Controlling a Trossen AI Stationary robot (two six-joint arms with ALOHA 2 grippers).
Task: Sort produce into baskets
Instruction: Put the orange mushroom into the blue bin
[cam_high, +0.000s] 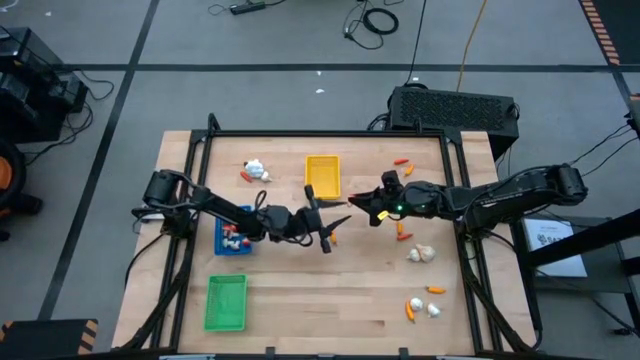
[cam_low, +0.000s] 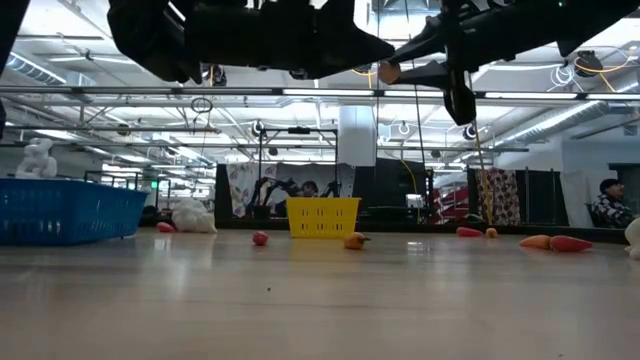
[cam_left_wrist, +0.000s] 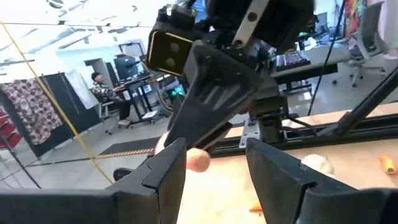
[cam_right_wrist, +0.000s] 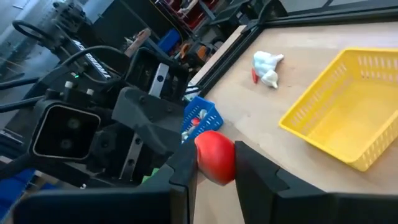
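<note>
Two grippers: both are raised above the middle of the table and are pointed at each other, tips close together.
Right gripper: its fingers are closed narrowly on a small red round piece, which is pinched between the pads.
Left gripper: its fingers are held partly apart; nothing is seen clamped between them, and the right gripper's tips with the red piece are seen just ahead of the gap.
Yellow tray: it is set just beyond the two grippers, toward the table's far edge; it appears empty.
Blue tray: it lies under the left arm, behind its gripper; small red-and-white pieces are held in it.
Green tray: it is placed nearer the front edge, well apart from both grippers.
Loose produce: a garlic bulb and orange pieces are scattered under and beside the right arm; a white bulb is left beside the yellow tray.
</note>
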